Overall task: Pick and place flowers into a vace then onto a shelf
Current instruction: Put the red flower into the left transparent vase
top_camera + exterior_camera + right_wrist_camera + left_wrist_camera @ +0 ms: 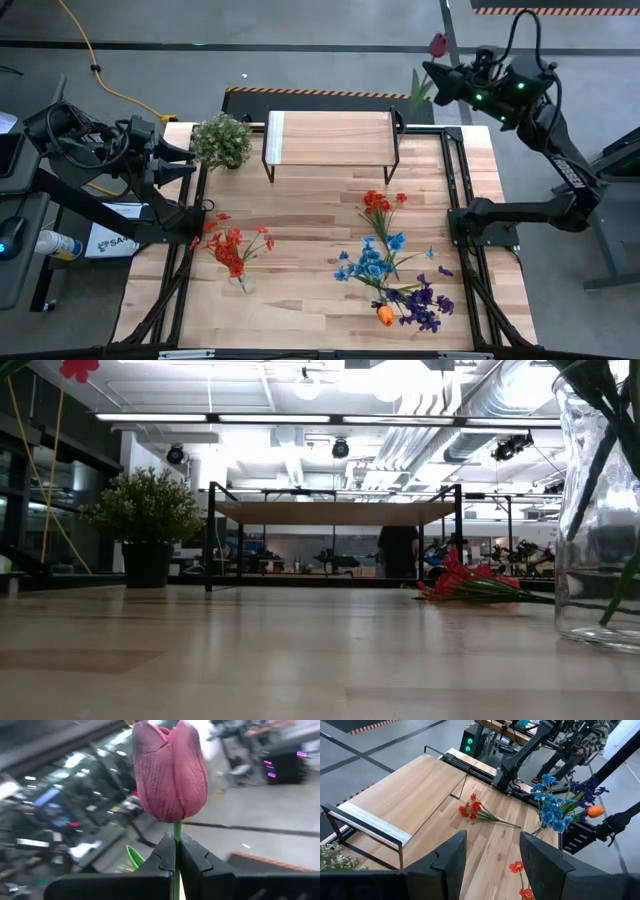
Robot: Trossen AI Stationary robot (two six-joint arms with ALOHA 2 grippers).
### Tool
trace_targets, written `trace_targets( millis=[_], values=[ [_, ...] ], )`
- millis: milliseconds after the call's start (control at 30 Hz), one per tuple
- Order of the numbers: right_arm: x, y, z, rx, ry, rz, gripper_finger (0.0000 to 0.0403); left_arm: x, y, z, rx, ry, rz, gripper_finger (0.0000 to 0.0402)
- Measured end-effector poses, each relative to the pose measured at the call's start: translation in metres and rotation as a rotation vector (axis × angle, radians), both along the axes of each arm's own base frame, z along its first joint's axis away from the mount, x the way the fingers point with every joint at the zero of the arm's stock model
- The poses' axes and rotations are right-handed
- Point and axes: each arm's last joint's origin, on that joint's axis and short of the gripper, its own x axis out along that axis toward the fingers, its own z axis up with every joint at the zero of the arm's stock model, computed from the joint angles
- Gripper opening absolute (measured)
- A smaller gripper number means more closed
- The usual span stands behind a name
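Dark red tulip [171, 770] stem clamped in right tool [177, 851].

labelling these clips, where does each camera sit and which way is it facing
High: overhead, straight down on the table, both arms.
Low: table height, looking level at the shelf; no arm.
Left wrist: over the table, open left tool.
Right wrist: right tool shut on the dark red tulip.
Shared: shelf in high and low.
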Motion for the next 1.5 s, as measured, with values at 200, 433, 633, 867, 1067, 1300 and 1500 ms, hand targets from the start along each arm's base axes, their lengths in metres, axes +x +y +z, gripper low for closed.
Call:
trace_targets(
  millis=[200,433,633,867,1067,1300,1500],
  values=[
    [0.016,-0.002,0.009,-0.058,-0.104,0.120,0.0000,0.000,0.000,0.000,0.000,0.000,0.000,0.0216],
    [0.040,0.001,0.018,-0.156,-0.203,0.233,0.0000,0.000,0.000,0.000,0.000,0.000,0.000,0.0216],
    [0.063,0.007,0.023,-0.229,-0.290,0.340,0.0000,0.000,0.000,0.000,0.000,0.000,0.000,0.0216],
    [0.089,0.015,0.021,-0.261,-0.348,0.446,0.0000,0.000,0.000,0.000,0.000,0.000,0.000,0.0216],
    [0.111,0.025,0.015,-0.261,-0.372,0.518,0.0000,0.000,0.000,0.000,0.000,0.000,0.000,0.0216],
    [0.134,0.040,0.010,-0.264,-0.409,0.593,0.0000,0.000,0.000,0.000,0.001,0.001,0.000,0.0216],
    [0.141,0.057,0.012,-0.304,-0.479,0.657,0.0000,0.000,0.000,0.000,0.001,0.001,0.000,0.0216]
  ],
)
